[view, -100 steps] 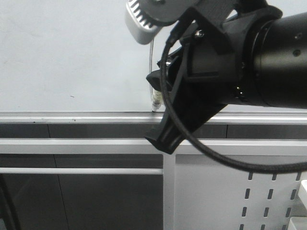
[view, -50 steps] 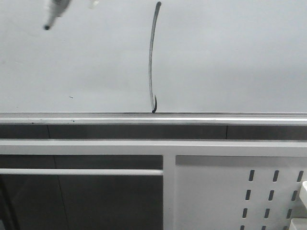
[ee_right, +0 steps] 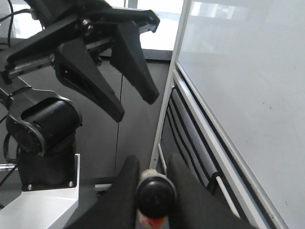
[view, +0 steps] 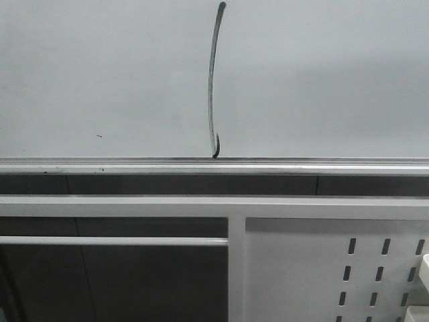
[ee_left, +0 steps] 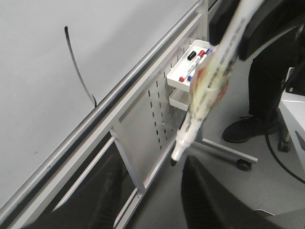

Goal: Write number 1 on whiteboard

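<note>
The whiteboard (view: 322,80) fills the upper part of the front view, pale and glossy, with a silver rail (view: 100,166) along its lower edge. A tiny dark speck (view: 99,136) sits toward the board's left, just above that edge. Near the middle of the visible board stands the number 1 (view: 212,80) – a long, thin, slightly curved dark stroke whose small hook ends right at the lower edge, by the rail. Below and to the right hangs a grey panel with slotted holes (view: 322,268).

Neither arm shows in the front view. In the right wrist view the left gripper (ee_right: 135,107) hangs in the air off the board's side edge, jaws spread wide and gripping nothing. Its own camera shows a blurred white marker (ee_left: 209,86) slanting above its dark fingers (ee_left: 209,195), apart from the board. A white tray of pens (ee_left: 178,80) is hooked on the slotted panel.

The right gripper (ee_right: 152,171) is closed on the marker – the pen's dark round end sits clamped between its fingers, clear of the board's surface.
</note>
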### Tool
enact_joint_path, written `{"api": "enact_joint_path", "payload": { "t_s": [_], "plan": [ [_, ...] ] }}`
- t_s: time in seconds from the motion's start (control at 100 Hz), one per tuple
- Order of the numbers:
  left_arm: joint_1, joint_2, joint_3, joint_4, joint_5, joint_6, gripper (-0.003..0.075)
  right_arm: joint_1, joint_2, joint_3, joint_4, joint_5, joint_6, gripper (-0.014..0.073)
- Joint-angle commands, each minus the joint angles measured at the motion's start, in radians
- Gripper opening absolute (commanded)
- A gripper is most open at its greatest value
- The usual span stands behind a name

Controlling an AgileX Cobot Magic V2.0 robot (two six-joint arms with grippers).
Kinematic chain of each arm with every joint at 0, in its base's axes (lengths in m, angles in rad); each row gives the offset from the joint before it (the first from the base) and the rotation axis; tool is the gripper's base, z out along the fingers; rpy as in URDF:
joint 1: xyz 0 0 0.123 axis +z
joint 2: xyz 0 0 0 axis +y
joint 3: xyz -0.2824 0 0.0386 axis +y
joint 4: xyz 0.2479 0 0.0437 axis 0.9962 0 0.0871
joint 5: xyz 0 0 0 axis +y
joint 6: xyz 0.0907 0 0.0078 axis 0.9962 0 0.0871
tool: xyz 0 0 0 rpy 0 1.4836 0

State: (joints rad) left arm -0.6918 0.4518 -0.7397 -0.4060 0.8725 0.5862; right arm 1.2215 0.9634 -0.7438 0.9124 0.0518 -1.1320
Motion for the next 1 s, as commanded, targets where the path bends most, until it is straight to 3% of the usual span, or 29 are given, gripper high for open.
{"api": "enact_joint_path", "payload": {
  "t_s": [0.0, 0.13, 0.32, 0.99],
  "plan": [
    [0.003, 0.048, -0.055, -0.101, -0.025, 0.075, 0.0262, -0.002, -0.006, -0.04, 0.008, -0.01, -0.006, -0.0077],
    [0.003, 0.113, -0.068, -0.138, 0.039, 0.097, 0.0262, -0.002, 0.002, -0.08, 0.008, 0.018, -0.006, -0.0077],
    [0.003, 0.151, -0.07, -0.236, 0.021, 0.191, 0.0262, -0.002, 0.068, -0.163, -0.036, 0.122, -0.006, -0.0077],
    [0.003, 0.171, -0.07, -0.113, 0.061, 0.108, 0.026, -0.002, 0.119, -0.236, -0.066, 0.177, -0.006, -0.0077]
  ]
}}
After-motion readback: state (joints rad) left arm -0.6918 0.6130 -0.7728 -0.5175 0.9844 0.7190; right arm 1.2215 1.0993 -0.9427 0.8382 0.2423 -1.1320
